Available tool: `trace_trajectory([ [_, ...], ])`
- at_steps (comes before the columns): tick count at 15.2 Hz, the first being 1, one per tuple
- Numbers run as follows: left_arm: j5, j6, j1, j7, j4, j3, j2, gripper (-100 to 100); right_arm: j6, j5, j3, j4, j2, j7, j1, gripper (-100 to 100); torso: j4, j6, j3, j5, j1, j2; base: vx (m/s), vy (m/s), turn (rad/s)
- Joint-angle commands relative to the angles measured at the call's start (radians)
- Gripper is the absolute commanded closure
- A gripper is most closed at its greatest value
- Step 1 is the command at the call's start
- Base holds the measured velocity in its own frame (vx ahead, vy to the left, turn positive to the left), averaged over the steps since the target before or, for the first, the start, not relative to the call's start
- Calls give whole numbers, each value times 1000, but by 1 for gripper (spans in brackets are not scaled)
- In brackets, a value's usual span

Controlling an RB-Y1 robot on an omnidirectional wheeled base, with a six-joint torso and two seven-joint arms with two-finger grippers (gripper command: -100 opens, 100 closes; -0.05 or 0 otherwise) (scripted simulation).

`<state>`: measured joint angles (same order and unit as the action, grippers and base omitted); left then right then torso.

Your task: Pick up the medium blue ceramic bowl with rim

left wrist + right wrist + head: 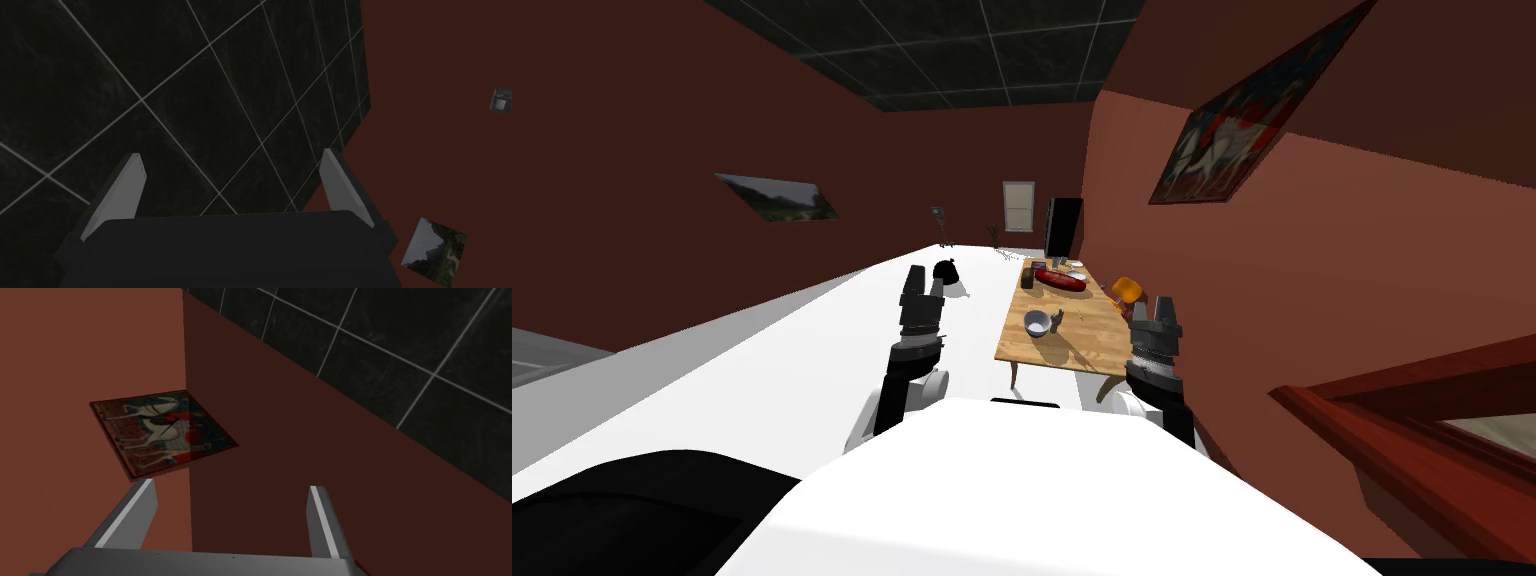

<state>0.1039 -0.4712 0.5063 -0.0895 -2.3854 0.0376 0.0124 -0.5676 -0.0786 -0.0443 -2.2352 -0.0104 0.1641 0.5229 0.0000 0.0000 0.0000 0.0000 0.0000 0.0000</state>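
- L gripper (917, 272): raised left of chest, pointing up; fingers (125, 187) spread wide, nothing between them.
- R gripper (1153, 305): raised on right side, in head view overlapping near-right corner of wooden table (1077, 345); fingers (320, 518) likewise apart, holding nothing.
- bowl (1036, 323): pale whitish-blue w/ darker inside, upright, on table's near end, toward its left edge.
- bowl vs grippers: ahead of both, approx midway between them across head view, well apart from each; no contact.
- small dark grey obj (1056, 320): just beside bowl on its right; touching or not, can't tell.
- Further along table: orange obj (1126, 291) at right edge, long red obj (1060, 281) across the middle, dark box (1028, 276) by its left end, small pale dishes (1076, 266) beyond. Too small to ID further.
- Off table, on white floor (812, 330) to the left: black round obj (945, 270), past L gripper.
- Far end: tall black unit (1062, 227) behind table, by the wall corner.
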Motion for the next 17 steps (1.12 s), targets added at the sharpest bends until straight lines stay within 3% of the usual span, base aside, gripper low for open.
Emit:
trace_trajectory([
  [1,0,0,0,0,0,0,0,0,3,11,-2,5,-33,0,2,-100,0,0,0,0,0,0,0,16,22],
  [10,0,0,0,0,0,0,0,0,32,122,-18,63,-213,5,32,-100,0,0,0,2,8,0,0,90,40],
  [17,0,0,0,0,0,0,0,0,65,248,-28,132,-358,12,71,-100,0,0,0,3,12,0,-3,157,59],
])
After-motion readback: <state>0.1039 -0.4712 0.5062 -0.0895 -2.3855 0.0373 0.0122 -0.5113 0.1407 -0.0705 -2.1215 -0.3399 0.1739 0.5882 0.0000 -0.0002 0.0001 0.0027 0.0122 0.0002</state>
